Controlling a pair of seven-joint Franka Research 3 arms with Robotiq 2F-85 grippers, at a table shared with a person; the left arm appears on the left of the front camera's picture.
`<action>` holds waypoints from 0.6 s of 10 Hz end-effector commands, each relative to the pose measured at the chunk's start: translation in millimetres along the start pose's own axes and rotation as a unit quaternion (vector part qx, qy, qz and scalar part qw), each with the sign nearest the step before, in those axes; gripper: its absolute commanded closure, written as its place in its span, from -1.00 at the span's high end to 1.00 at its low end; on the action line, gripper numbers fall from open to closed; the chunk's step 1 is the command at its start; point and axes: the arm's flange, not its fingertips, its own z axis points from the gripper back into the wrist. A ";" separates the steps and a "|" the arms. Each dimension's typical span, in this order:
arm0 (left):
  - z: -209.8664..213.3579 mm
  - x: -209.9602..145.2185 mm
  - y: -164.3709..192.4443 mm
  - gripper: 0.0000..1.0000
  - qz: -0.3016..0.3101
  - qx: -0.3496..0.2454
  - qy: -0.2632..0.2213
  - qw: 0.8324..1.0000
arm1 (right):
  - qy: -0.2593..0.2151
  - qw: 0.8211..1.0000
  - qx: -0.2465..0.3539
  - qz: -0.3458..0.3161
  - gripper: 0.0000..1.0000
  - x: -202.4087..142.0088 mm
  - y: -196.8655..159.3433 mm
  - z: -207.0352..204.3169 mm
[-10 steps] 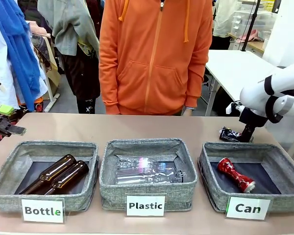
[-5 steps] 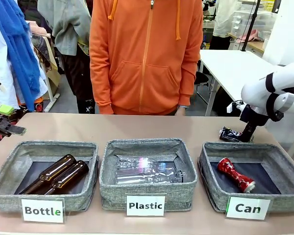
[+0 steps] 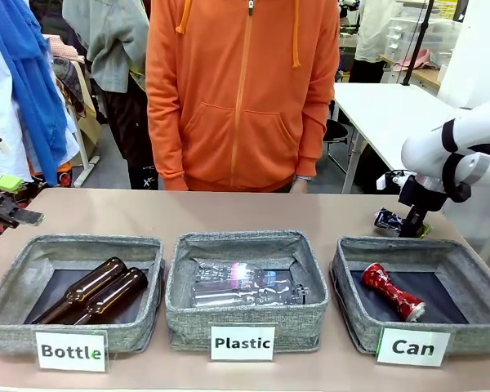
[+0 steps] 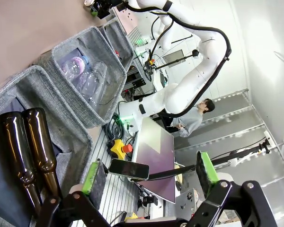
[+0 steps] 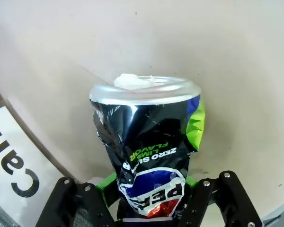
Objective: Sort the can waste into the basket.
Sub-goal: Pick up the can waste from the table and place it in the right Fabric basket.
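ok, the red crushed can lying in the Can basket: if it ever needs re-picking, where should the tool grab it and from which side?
Grip the red can at its pinched waist, coming straight down from above. It lies flat on the lining of the Can basket, slanted across it, with both ends flaring wider than the middle. The narrow waist probably fits the jaws best; set them across the can's long axis, clear of the walls.

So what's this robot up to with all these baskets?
It is sorting rubbish. Its right pincer is closed on a crushed dark can lying on the table behind the basket labelled "Can". A red can lies in that basket. The left pincer is open, holding nothing. A person stands across the table.
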 end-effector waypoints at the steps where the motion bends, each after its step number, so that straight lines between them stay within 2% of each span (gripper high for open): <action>1: -0.7 -1.5 -3.6 1.00 -0.001 0.001 0.006 1.000 | 0.005 1.000 0.000 -0.008 -1.00 3.6 -6.4 1.8; 4: -0.7 -1.5 -3.6 1.00 -0.001 0.001 0.006 1.000 | 0.003 1.000 0.000 -0.004 -1.00 4.0 -4.3 4.1; 6: -0.7 -1.5 -3.6 1.00 -0.001 0.001 0.006 1.000 | 0.000 1.000 -0.022 -0.001 -1.00 2.8 3.9 15.5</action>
